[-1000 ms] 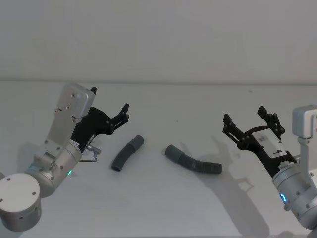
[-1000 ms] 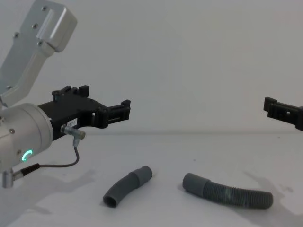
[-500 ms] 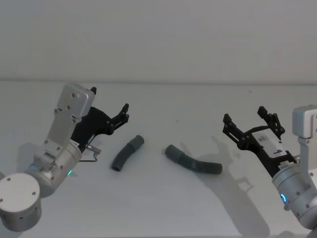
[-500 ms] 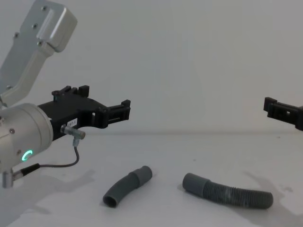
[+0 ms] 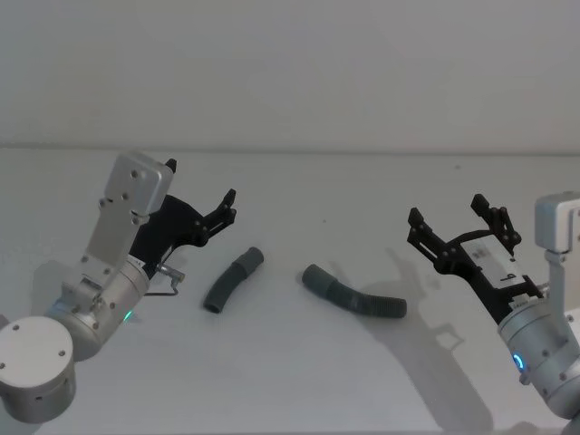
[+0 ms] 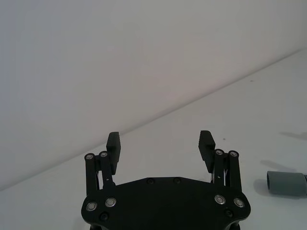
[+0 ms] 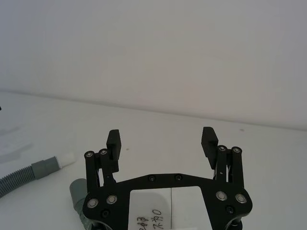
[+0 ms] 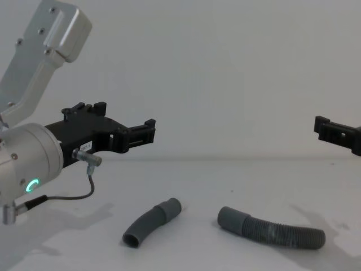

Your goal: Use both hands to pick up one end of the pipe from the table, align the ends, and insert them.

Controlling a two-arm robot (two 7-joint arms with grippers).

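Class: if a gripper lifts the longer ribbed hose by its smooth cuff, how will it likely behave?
The ribbed hose probably droops beyond the grip: its corrugated body already lies bent. Round, it may roll on the table if nudged, though its curve should limit that. The smooth cuff looks likelier to slip.

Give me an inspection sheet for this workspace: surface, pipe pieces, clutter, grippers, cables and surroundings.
Surface: white table, flat and matte.
Job's things: short curved hose piece and longer ribbed hose piece lie on the table, apart, with their cuffed ends towards each other across a gap; neither is gripped.
Clutter: nothing seen.
Grippers: left gripper is raised above the table, left of the short piece, jaws open and empty; right gripper is to the right of the ribbed piece, jaws open and empty.
Cables: thin grey cable loops under the left wrist, away from the hoses.
Surroundings: plain pale wall.
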